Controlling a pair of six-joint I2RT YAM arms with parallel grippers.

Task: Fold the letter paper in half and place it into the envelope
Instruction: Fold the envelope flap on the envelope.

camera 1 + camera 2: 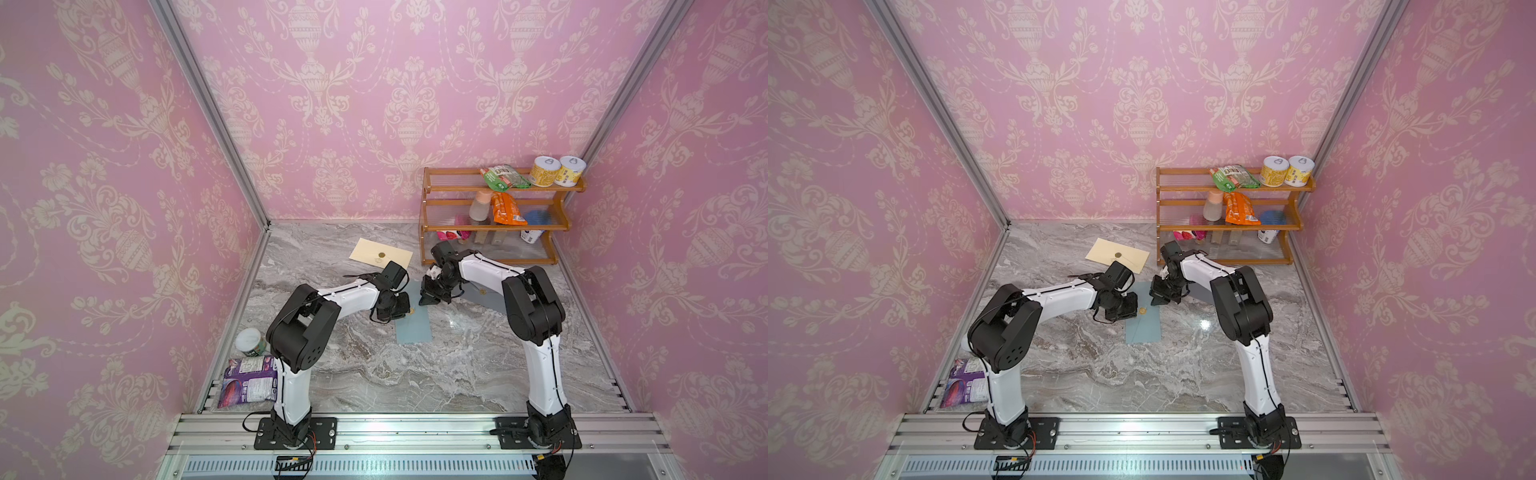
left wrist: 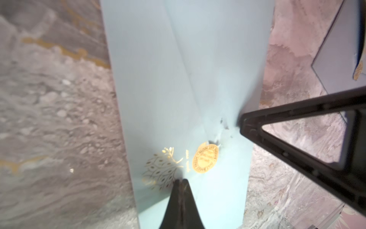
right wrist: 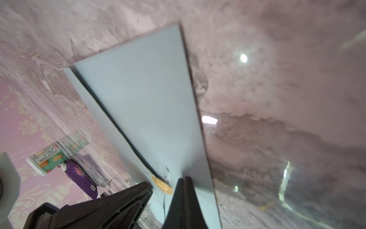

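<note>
Envelope (image 1: 415, 326), pale blue, lying central on marble table (image 1: 415, 374). Left gripper (image 2: 181, 183) and right gripper (image 3: 185, 181) both clamped shut on its paper beside gold seal (image 2: 205, 158). Letter paper not made out anywhere. Likely trouble: tearing at scuffed patch (image 2: 223, 128) by seal from opposing pulls; creasing from twisting.

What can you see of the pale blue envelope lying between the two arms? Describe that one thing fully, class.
The pale blue envelope is matt paper, lying on the marble table. Diagonal flap seams meet at a round gold sticker, the paper scuffed beside it; a gold feather-like print sits nearby. One panel looks slightly lifted. The shut left end effector and shut right end effector both meet it near the sticker; whether either pinches it is unclear.
</note>
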